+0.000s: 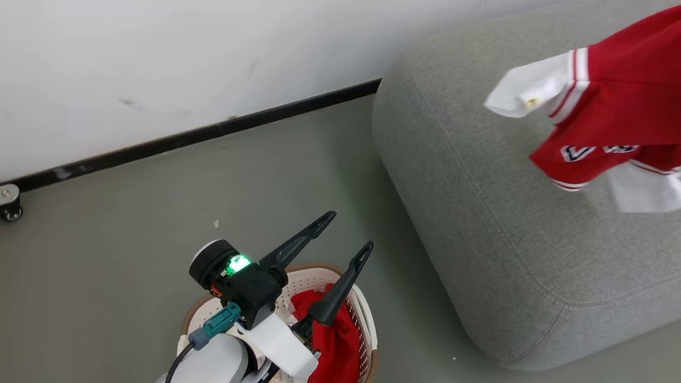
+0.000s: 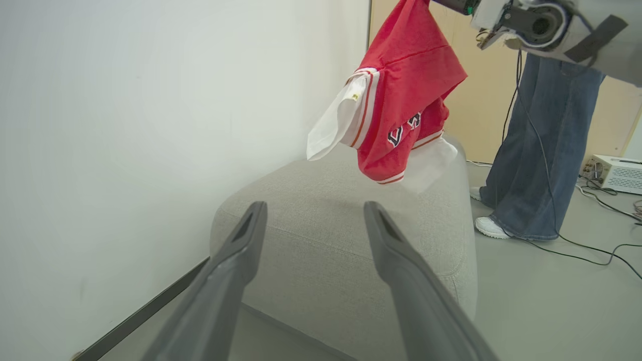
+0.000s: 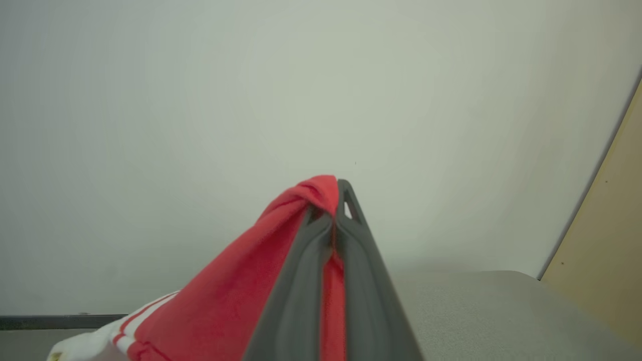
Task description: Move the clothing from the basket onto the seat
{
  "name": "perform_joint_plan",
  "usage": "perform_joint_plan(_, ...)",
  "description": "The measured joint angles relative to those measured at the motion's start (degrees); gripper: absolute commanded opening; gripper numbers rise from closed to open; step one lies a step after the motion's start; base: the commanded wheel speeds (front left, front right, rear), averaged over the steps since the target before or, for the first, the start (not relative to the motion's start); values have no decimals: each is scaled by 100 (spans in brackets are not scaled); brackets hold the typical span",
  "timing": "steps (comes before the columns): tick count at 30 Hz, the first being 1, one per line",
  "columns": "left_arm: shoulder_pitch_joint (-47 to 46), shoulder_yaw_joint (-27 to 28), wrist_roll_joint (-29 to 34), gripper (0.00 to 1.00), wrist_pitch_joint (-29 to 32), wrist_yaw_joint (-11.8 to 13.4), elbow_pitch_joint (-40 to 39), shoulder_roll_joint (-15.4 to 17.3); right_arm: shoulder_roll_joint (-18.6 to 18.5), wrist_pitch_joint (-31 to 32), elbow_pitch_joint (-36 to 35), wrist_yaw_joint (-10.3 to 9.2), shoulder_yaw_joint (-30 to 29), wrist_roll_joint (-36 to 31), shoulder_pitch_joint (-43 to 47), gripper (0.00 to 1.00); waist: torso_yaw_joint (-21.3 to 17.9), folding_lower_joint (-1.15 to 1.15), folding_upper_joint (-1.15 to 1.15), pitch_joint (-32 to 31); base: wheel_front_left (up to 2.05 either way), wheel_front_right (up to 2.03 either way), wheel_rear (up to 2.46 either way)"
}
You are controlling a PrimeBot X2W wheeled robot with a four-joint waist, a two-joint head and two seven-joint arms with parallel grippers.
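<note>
A red and white garment (image 1: 622, 117) of the clothing hangs in the air above the grey seat (image 1: 505, 239), bunched at its top. My right gripper (image 3: 335, 200) is shut on that red fabric (image 3: 235, 306). In the left wrist view the hanging garment (image 2: 401, 100) dangles over the seat (image 2: 326, 240) below my right arm's wrist (image 2: 531, 20). More red clothing (image 1: 335, 330) lies in the cream basket (image 1: 314, 267) on the floor. My left gripper (image 1: 350, 231) hovers above the basket, open and empty, with its fingers (image 2: 241, 240) pointing towards the seat.
A white wall with a black baseboard (image 1: 213, 130) runs behind the seat. A person's legs in jeans (image 2: 541, 150) stand beyond the seat's far end, with cables and a white box (image 2: 614, 173) on the floor there. A small caster (image 1: 9, 202) sits by the wall.
</note>
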Motion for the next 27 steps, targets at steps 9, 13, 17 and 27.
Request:
perform_joint_plan(9, -175, -80, 136, 100, 152, 23, -257, -18, -469, 126, 679, 0, -177, -116, -551, 0, 207, 0, 0, 355, 0, 0, 0)
perform_joint_plan(13, -300, -142, 189, 100, 231, 23, -356, -48, -704, 126, 1009, 0, -338, -259, -619, 0, 334, 0, 0, 578, 0, 0, 0)
perform_joint_plan(17, -464, -240, 247, 100, 275, 23, -452, -111, -900, 108, 1191, 0, -670, -438, -693, 0, 428, 0, 0, 754, 0, 0, 0)
perform_joint_plan(27, -776, -476, 335, 100, 350, 13, -553, -180, -709, -119, 1714, 0, -1040, -561, -772, 0, 620, 0, 0, 1176, 0, 0, 0)
